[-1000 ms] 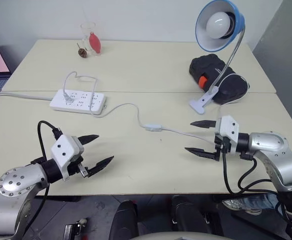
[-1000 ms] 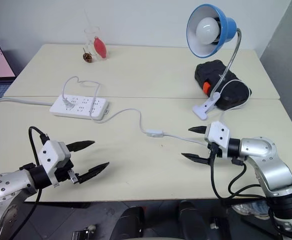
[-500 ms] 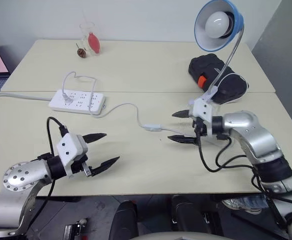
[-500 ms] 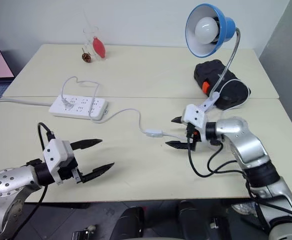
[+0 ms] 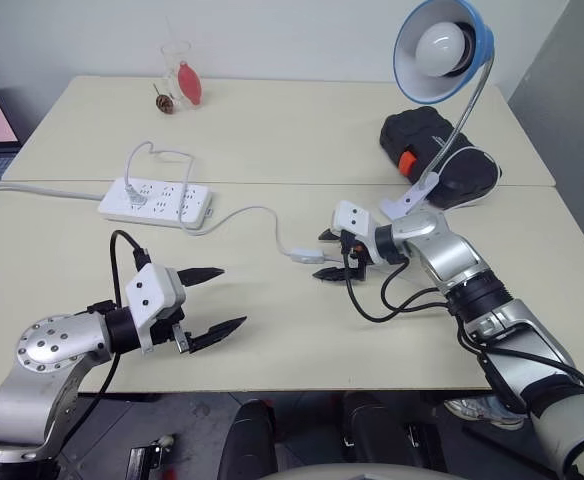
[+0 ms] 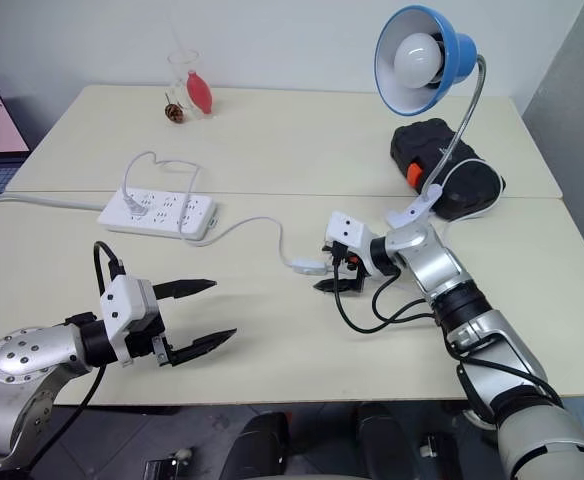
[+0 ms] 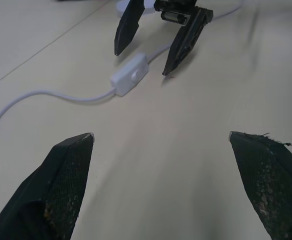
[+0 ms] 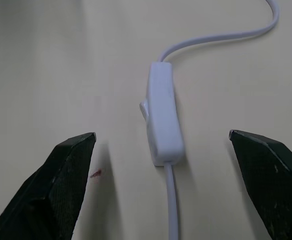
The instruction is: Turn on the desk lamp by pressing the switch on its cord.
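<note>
The small flat white oblong inline switch (image 8: 162,112) is seen lying flat on the pale cream bench (image 5: 272,130), near the middle of its front half. It is joined at both ends by the thin white cord (image 5: 240,212), which is traced on one side to the large white multi-socket power strip (image 5: 155,201) and on the other toward the clip lamp with blue bowl-shaped shade, round white bulb, chrome gooseneck and white clamp (image 5: 442,50). The right claw (image 5: 324,255) is held just beside the switch, its two black fingers spread apart and pointed at it, with the switch lying in line with the gap between them; no contact is visible. The left claw (image 5: 212,298) is held well apart from the switch over the front of the bench, fingers likewise spread and holding nothing. A black bag with an orange patch (image 5: 432,150) lies behind the clamp.
</note>
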